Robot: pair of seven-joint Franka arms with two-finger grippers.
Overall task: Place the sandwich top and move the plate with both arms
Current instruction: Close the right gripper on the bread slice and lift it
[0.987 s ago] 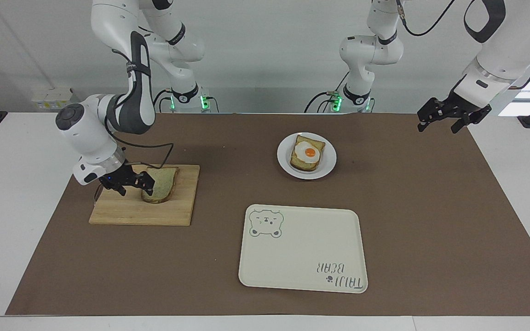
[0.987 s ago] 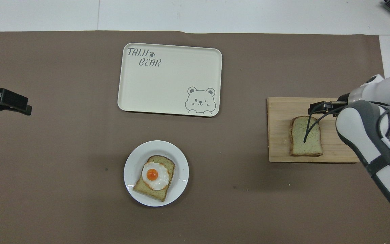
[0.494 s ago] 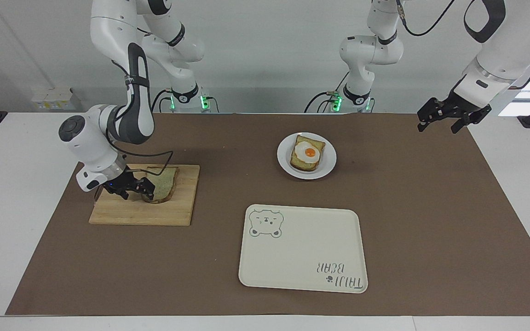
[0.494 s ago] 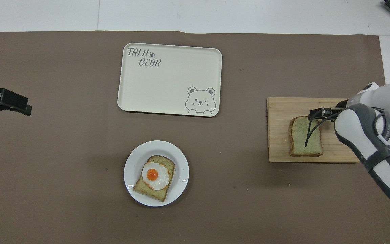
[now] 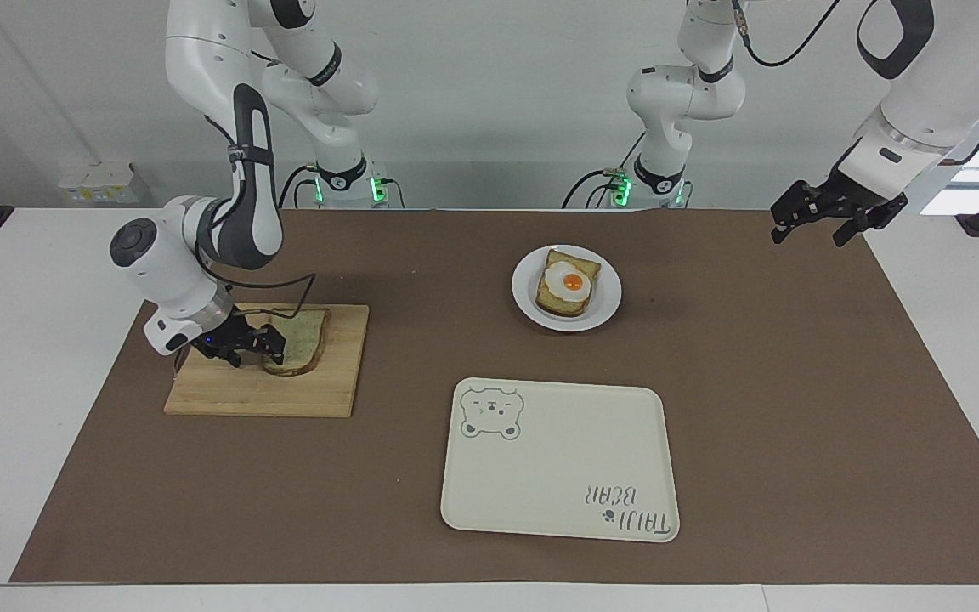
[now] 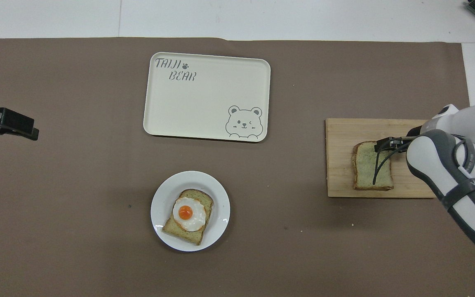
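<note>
My right gripper [image 5: 264, 343] meets the pale, brown-crusted sandwich top [image 5: 301, 338] on the wooden cutting board [image 5: 319, 387] — grip unclear. Next, I judge: lift it toward the small round white plate [image 5: 604, 308]. Left gripper [image 5: 821, 223] waits, fingers apart.

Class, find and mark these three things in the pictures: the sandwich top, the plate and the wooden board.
sandwich top [image 6: 368, 169], overhead view, middle of the pale crumb.
plate [image 5: 607, 299], facing view, bare white rim beside the egg toast.
wooden board [image 6: 344, 134], overhead view, bare wood beside the slice.

The sandwich top [image 5: 298, 340], a pale brown-crusted slice, lies flat on a wooden board [image 5: 285, 391] toward the right arm's end; the plate [image 5: 604, 302], small, round, white, bears egg-topped toast [image 5: 568, 283] mid-counter.
</note>
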